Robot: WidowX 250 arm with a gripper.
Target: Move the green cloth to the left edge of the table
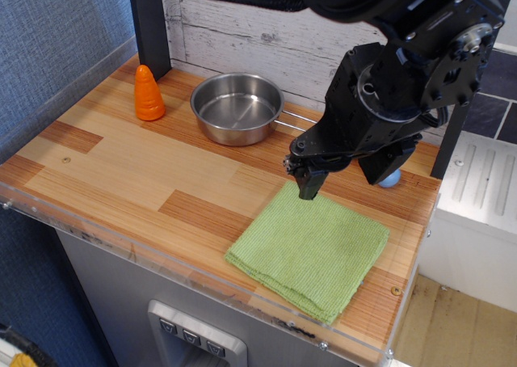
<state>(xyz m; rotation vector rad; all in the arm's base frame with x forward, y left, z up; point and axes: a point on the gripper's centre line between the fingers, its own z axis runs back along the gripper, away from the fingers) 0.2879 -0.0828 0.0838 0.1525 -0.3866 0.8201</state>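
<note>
The green cloth [311,248] lies flat and folded on the right front part of the wooden table [121,169], close to the front rim. My black gripper [309,187] hangs just above the cloth's far corner, fingertips pointing down at about the cloth's edge. The fingers are wide apart, and they do not pinch any fabric. The cloth shows no lift or wrinkle at that corner.
A steel pan [237,107] stands at the back middle, its handle pointing right. An orange cone-shaped toy [148,94] stands at the back left beside a black post [149,23]. A small blue object [390,178] sits behind the arm at right. A blue wall borders the left side.
</note>
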